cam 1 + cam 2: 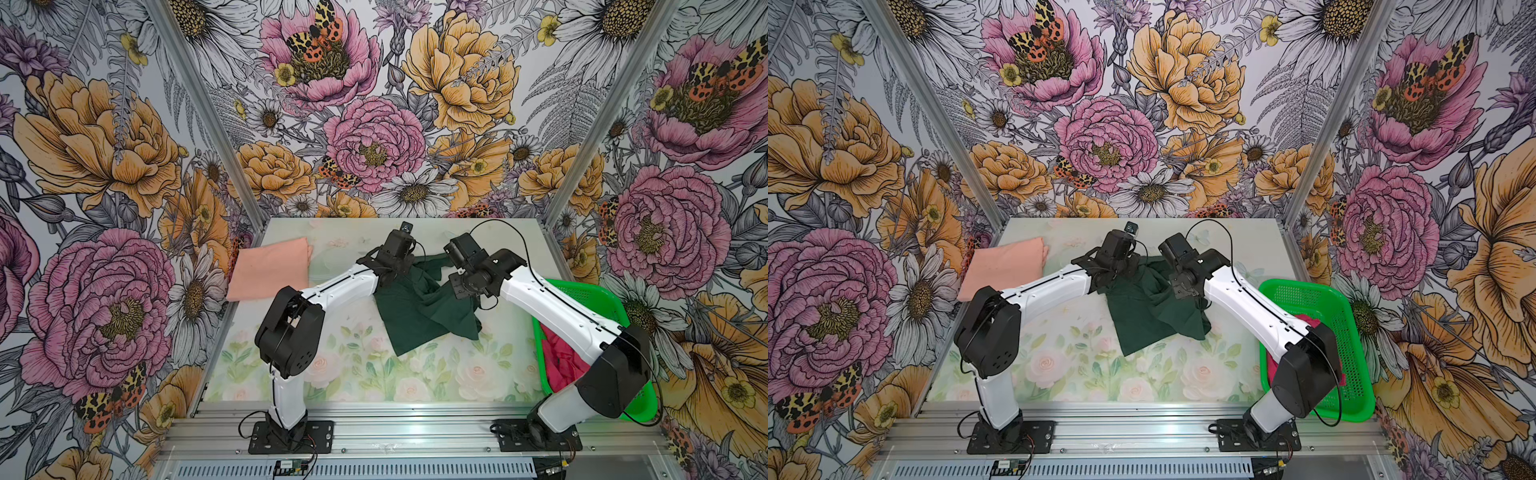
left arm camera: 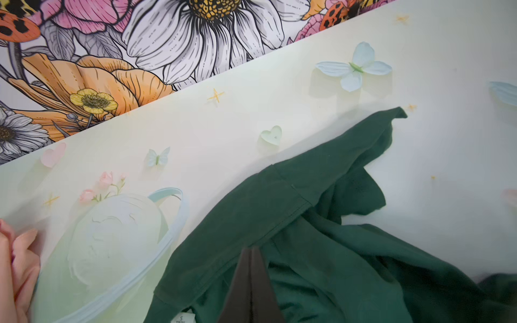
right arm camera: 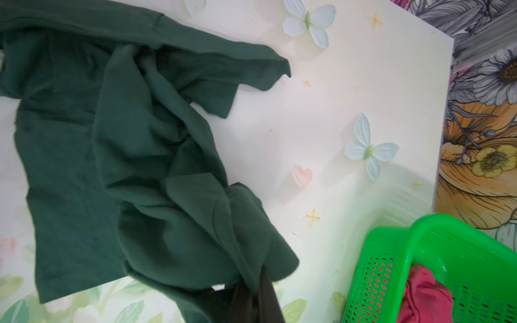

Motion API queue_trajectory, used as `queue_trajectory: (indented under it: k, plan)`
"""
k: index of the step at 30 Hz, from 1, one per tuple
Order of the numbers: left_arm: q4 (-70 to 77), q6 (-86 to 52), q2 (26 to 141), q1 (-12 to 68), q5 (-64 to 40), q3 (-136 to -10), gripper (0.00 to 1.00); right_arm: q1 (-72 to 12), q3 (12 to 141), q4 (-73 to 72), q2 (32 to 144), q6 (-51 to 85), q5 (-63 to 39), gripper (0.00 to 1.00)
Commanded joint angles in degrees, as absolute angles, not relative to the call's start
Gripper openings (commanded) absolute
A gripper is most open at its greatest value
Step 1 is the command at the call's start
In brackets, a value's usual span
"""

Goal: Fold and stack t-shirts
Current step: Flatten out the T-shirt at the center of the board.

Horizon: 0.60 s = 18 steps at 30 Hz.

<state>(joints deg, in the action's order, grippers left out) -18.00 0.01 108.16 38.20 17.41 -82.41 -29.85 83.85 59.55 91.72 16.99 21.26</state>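
Waiting nearest in the bright green perforated plastic basket (image 1: 1350, 332), the crumpled crimson-pink cloth t-shirt (image 1: 561, 357) is not yet folded. Midway across the floral-printed table (image 1: 374, 374), the dark forest-green cloth t-shirt (image 1: 415, 316) lies rumpled. The left gripper (image 2: 251, 251) hovers empty above it near the collar and the right gripper (image 3: 256, 279) pinches a bunched edge, probably to pull it flat. Farthest, the pale peach-salmon cloth t-shirt (image 1: 270, 270) lies folded, likely the stack's base.
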Motion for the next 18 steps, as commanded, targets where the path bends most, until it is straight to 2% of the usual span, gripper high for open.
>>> queue_trajectory:
  k: [1, 6, 7, 10, 12, 13, 15, 18]
  plan:
    - [-25.12, 1.02, 106.7, 41.52, 12.64, -82.16, 0.0, -25.17, 90.1, 57.07, 96.97, 15.09, 26.06, 0.0]
    - [-35.8, 3.07, 100.9, 45.2, 10.11, -79.52, 0.0, -21.27, 102.83, 54.5, 108.09, 11.11, 25.05, 0.0]
    - [-38.71, 2.53, 100.58, 45.5, 8.23, -79.82, 0.0, -20.7, 105.44, 54.77, 110.72, 11.07, 25.07, 0.05]
    - [-48.91, 1.19, 101.34, 45.87, 3.35, -81.41, 0.0, -20.03, 109.07, 56.38, 114.33, 13.76, 26.55, 0.51]
    - [-54.01, 0.97, 101.92, 46.61, 3.12, -81.24, 0.0, -20.05, 107.19, 57.88, 113.15, 15.53, 25.34, 0.55]
    - [-55.93, 0.78, 102.11, 47.16, 4.11, -80.7, 0.0, -20.04, 104.78, 58.46, 111.51, 16.36, 23.49, 0.65]
    - [-57.32, 0.85, 102.18, 48.11, 5.09, -78.74, 0.0, -20.04, 98.93, 58.8, 107.92, 17.88, 19.03, 0.76]
    - [-57.3, 0.63, 103.55, 48.26, 4.95, -76.36, 0.0, -20.31, 90.78, 58.63, 103.8, 19.22, 17.14, 0.81]
